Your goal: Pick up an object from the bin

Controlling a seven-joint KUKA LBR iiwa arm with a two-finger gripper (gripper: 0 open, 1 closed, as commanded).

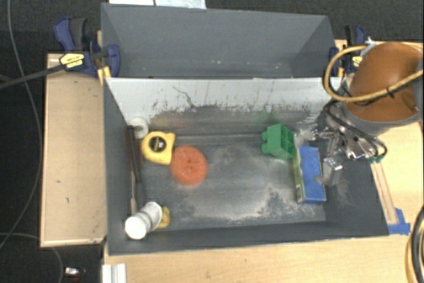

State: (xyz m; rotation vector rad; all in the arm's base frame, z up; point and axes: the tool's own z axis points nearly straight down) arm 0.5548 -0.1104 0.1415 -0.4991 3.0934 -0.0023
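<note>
Poised with gripper (331, 157) just right of blue slab (310, 177), probably lined up for it; spread or pressed together, cannot tell.

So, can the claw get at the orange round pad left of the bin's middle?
Probably yes. The orange round pad lies uncovered on bare floor, with only a yellow tape measure close beside it. The claw hangs by the blue flat block at the right.
</note>
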